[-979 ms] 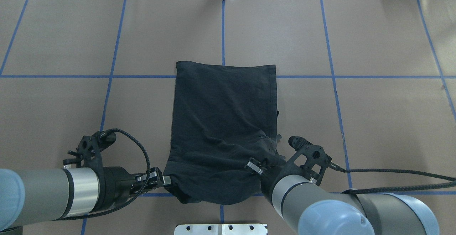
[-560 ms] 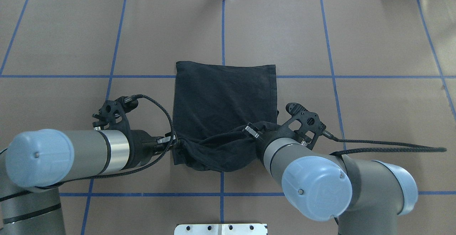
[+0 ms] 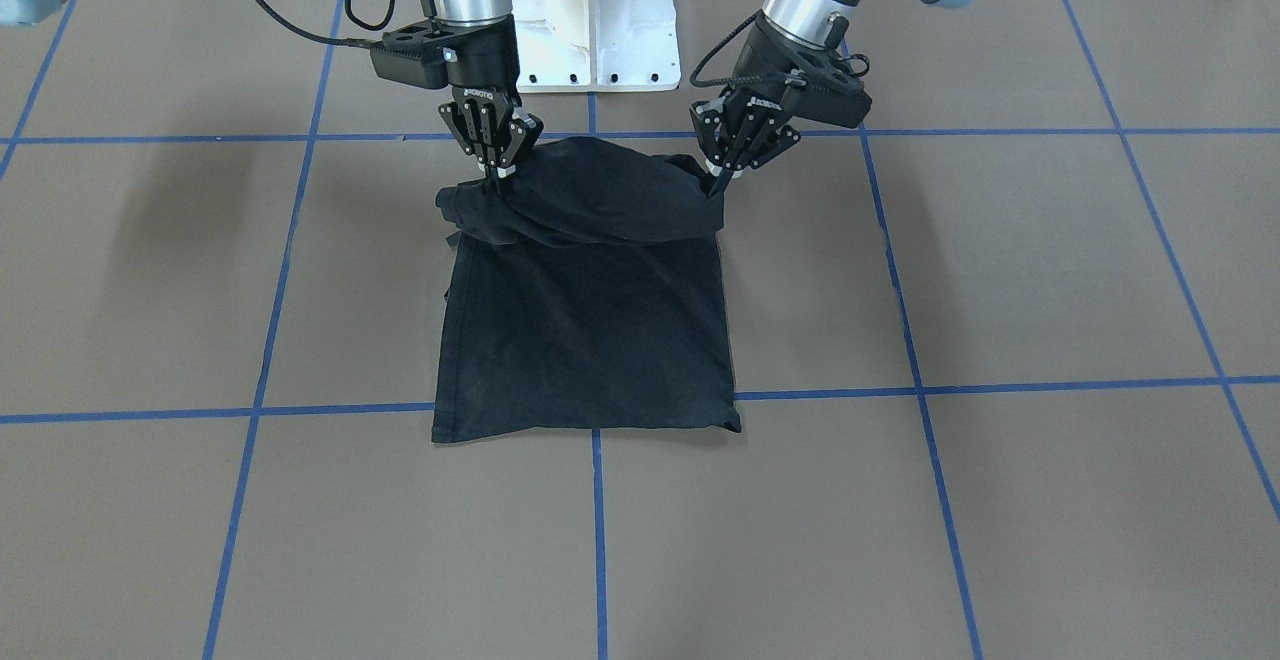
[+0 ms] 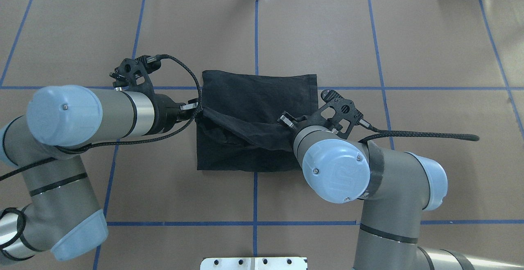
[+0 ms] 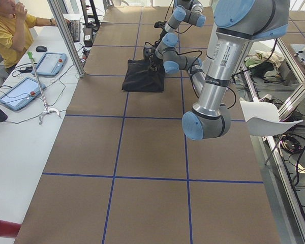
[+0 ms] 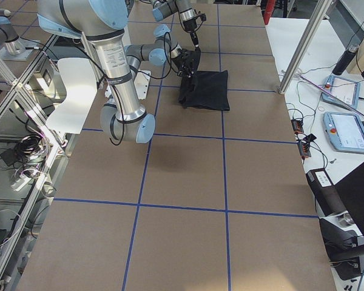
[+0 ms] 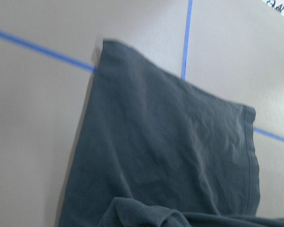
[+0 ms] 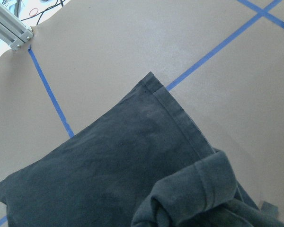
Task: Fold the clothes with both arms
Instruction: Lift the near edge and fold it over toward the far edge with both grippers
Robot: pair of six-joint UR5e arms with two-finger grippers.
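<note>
The black T-shirt lies as a folded strip on the brown table; only plain black cloth shows, and the print is hidden. My left gripper is shut on the shirt's near left corner. My right gripper is shut on its near right corner. Both hold that edge lifted and doubled over the shirt's middle. In the front view the left gripper is on the right, the right gripper on the left, with the shirt below. Both wrist views show the flat shirt and a bunched fold.
Blue tape lines divide the table into a grid. The white pedestal base stands behind the shirt on the robot's side. An operator in yellow sits at a side desk with tablets.
Both grippers have moved away from the robot's base, carrying the shirt's near edge up and over towards its far edge. The flat part showing has shortened.
</note>
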